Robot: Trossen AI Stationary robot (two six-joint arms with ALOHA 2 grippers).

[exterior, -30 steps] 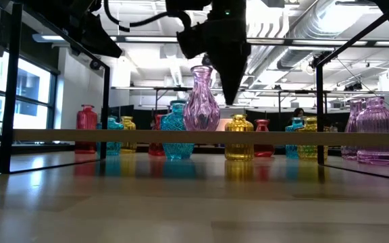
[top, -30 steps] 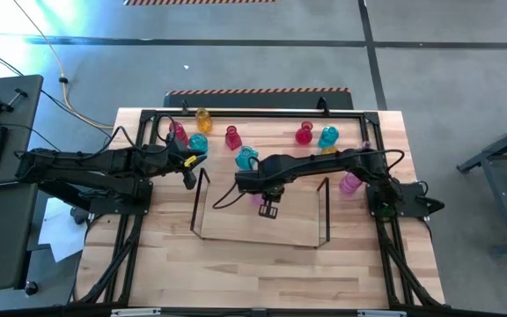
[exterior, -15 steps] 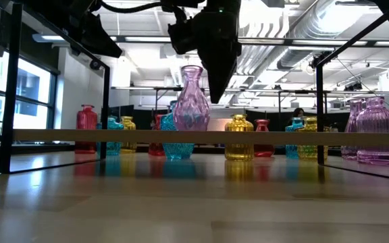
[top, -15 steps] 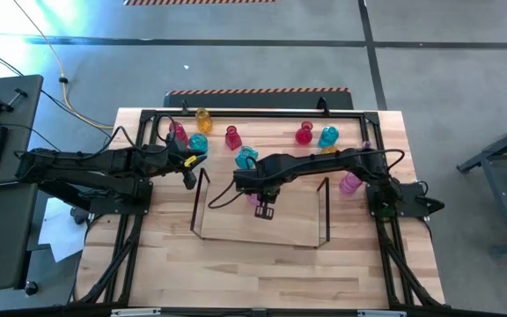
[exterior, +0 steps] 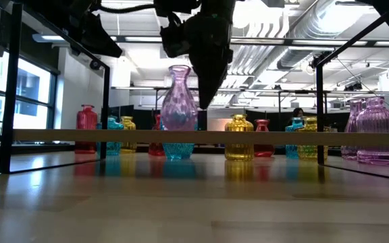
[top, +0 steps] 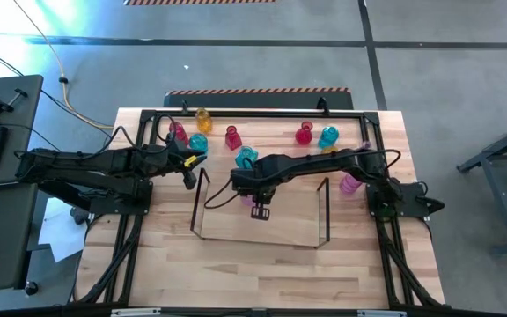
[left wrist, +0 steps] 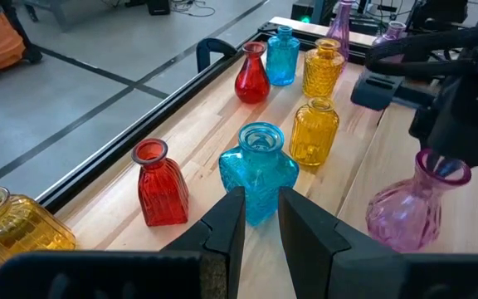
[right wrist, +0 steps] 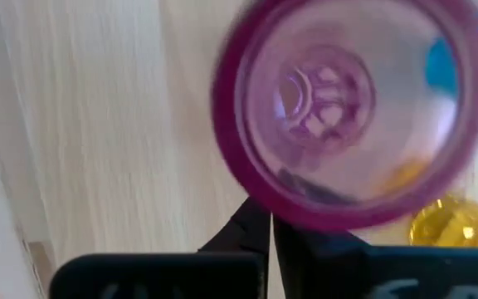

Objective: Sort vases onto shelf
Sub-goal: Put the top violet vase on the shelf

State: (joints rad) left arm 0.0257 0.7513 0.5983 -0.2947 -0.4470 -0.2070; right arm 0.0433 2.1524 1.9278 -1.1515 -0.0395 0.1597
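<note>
My right gripper (top: pixel 260 211) is shut on nothing, against the side of a pink-purple vase (exterior: pixel 179 101) on the shelf (top: pixel 262 236), a clear tray with dark end frames. The left wrist view also shows this vase (left wrist: pixel 413 203). Other vases stand on their bases along the table's far side: yellow (top: pixel 203 119), red (top: pixel 232 136), cyan (top: pixel 246 158), red (top: pixel 304 134), cyan (top: pixel 327 136) and pink (top: pixel 350 182). My left gripper (top: pixel 192 176) waits at the shelf's far left corner, its fingers slightly open with nothing between them (left wrist: pixel 260 224). My right gripper's closed fingertips reach below the vase's rim (right wrist: pixel 282 212), beside its neck, and pinch nothing. The fingers come from above, pointing steeply down. The vase stays nearly upright. The shelf's near edge (exterior: pixel 282 137) hides its base.
The table's black frame posts (exterior: pixel 9 88) stand at the corners. A cyan vase (left wrist: pixel 260 170), a yellow one (left wrist: pixel 314 133) and a red one (left wrist: pixel 160 183) stand close ahead of my left gripper. The wooden table in front of the shelf holds nothing.
My right gripper has pushed the pink vase a short way toward the table's left edge along the shelf, tipping a little steeper as it went. The vase has stayed nearly upright on the shelf.
</note>
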